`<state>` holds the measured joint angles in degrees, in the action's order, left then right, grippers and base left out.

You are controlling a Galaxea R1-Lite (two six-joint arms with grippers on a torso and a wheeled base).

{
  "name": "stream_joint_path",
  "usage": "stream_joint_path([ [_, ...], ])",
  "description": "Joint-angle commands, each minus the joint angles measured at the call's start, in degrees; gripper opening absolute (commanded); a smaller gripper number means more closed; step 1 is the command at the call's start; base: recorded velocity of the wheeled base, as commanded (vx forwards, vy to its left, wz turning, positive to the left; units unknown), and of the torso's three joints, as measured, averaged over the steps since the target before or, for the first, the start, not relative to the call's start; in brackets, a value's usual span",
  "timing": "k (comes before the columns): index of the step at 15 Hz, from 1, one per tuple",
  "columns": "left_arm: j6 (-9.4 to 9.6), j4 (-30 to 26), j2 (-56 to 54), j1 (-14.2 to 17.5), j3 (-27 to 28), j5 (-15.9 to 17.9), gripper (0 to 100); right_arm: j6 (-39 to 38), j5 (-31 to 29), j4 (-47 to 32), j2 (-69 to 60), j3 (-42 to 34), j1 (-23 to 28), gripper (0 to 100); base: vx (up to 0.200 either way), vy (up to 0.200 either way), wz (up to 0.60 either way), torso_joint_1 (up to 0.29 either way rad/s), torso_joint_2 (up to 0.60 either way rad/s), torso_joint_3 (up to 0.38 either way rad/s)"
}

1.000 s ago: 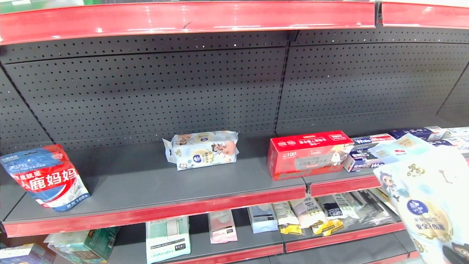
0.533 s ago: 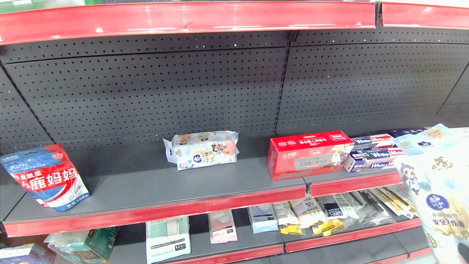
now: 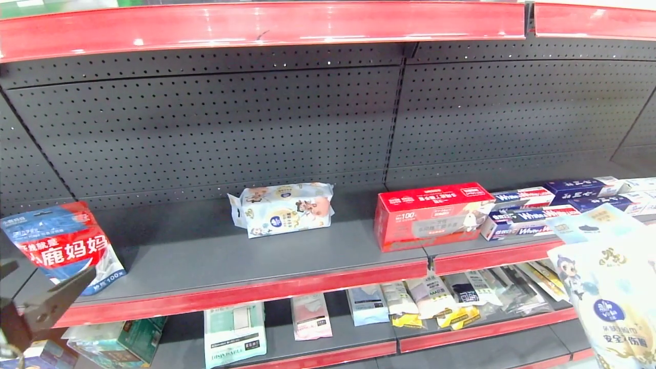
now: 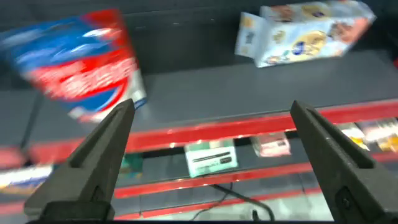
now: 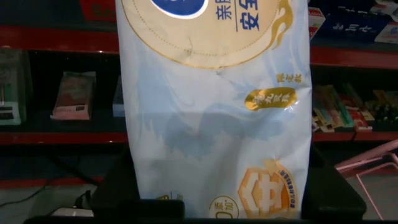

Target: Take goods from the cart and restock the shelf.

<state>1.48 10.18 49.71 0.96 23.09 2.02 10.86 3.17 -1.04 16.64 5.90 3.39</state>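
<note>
Before the red-edged shelf [image 3: 205, 251], the right claw [image 5: 227, 190] clenched an upright wipes pack [image 5: 211, 112] between its fingers, while the left claw [image 4: 211, 106] gaped.

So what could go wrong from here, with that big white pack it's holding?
The right gripper holds the white cartoon-print pack near one end, so it may sag or swing and knock the toothpaste boxes or the red box on its way in. The open left gripper sits close to the standing blue-and-red pouch and could tip it.
</note>
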Motion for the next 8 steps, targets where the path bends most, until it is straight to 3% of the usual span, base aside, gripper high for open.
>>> stream_joint_path([
  [1,4.50,11.09,19.98,5.37,1.26,7.56,100,0.04,-0.27,-0.55,-2.67,-0.01,-0.14,0,0.000,0.000,0.00,0.000,0.00,0.000],
  [2,8.28,16.28,25.78,7.03,1.87,11.60,100,0.04,-0.44,-0.90,-3.98,-0.45,0.21,0,0.000,0.000,0.00,0.000,0.00,0.000],
  [3,10.83,17.07,29.83,7.21,4.25,14.24,100,0.21,-0.88,-1.95,-5.04,-0.45,0.21,0,0.000,0.000,0.00,0.000,0.00,0.000],
  [4,11.97,16.98,32.46,7.21,6.44,16.35,100,0.30,-1.24,-3.18,-5.65,-0.10,0.21,0,0.000,0.000,0.00,0.000,0.00,0.000],
  [6,16.02,16.28,39.50,7.39,13.21,21.88,100,1.62,-1.32,-4.50,-5.65,0.43,0.21,0,0.000,0.000,0.00,0.000,0.00,0.000],
  [7,20.41,14.52,46.26,7.39,20.07,26.98,100,2.15,-2.47,-4.50,-5.30,0.52,0.21,0,0.000,0.000,0.00,0.000,0.00,0.000],
  [8,22.61,14.25,49.78,7.39,23.58,29.88,100,2.67,-2.91,-4.59,-5.30,0.43,0.21,0,0.000,0.000,0.00,0.000,0.00,0.000],
])
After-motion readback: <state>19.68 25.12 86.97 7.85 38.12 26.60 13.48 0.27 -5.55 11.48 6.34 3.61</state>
